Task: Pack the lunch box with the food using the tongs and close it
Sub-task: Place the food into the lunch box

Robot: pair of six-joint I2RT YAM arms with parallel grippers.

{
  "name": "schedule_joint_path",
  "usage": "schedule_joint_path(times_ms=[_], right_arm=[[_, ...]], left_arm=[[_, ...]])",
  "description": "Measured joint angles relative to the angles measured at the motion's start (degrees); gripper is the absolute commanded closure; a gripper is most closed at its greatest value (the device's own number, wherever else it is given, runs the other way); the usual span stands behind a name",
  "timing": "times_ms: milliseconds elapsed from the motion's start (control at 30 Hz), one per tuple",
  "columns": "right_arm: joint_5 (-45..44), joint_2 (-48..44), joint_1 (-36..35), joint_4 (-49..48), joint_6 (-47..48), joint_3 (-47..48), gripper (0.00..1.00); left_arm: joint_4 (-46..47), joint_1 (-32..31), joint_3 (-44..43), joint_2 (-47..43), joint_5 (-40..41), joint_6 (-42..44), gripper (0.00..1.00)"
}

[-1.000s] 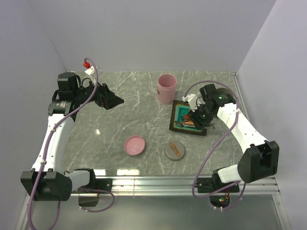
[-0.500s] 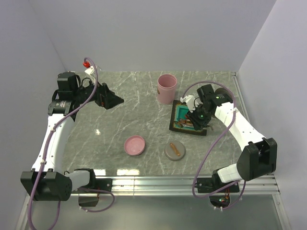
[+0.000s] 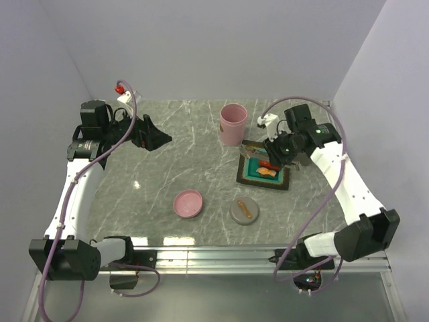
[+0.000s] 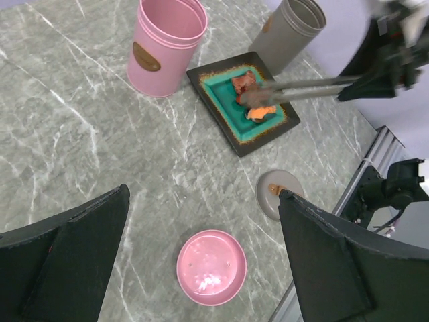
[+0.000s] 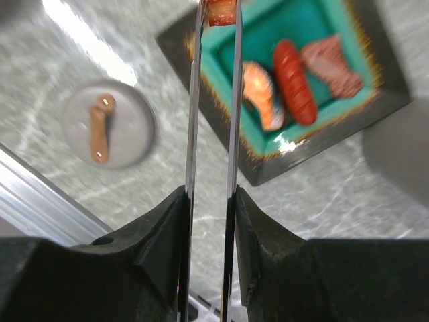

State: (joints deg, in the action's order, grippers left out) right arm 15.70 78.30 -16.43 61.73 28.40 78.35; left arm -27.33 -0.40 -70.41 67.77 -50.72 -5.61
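R wrist view: tongs [image 5: 234, 121] tips & 1 red piece [image 5: 222, 12] they pinch cut off at top edge.

Grey veined-marble table [image 3: 174, 157] boxed by plain lilac walls [image 3: 214, 47] — a metal rail [image 3: 221, 253] along its near edge.

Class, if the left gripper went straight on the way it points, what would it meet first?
Probably the right arm or the wall beyond it, seen past the left gripper's open fingers; depth is unclear.
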Motion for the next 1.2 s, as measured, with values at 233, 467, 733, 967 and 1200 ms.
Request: schedule_joint_path(times_ms=[233,467,733,967,1200], right_arm=[[1.05,-4.55,3.72,1.57,-1.49,7.34,0.61],[0.55,-5.75,18.86,3.69,-0.22,14.80,0.61],[3.85,-1.16,38.66,7.74,5.42,21.79,0.61],[7.54,3.63,42.66,10.88,8.15,21.42,0.62],[9.64,4.52,42.66,10.78,8.52,19.74,0.57]], left_arm=[[-0.09,0.00,-0.74,0.63,0.98,0.00,0.01],[0.11,0.00,-0.76,0.66,1.05,-0.11,0.01],[0.46,0.00,-1.66,1.73,1.01,-1.99,0.01],[0.81,0.00,-1.66,1.73,0.98,-2.69,0.00],[1.22,0.00,-1.66,1.73,1.05,-2.69,0.01]])
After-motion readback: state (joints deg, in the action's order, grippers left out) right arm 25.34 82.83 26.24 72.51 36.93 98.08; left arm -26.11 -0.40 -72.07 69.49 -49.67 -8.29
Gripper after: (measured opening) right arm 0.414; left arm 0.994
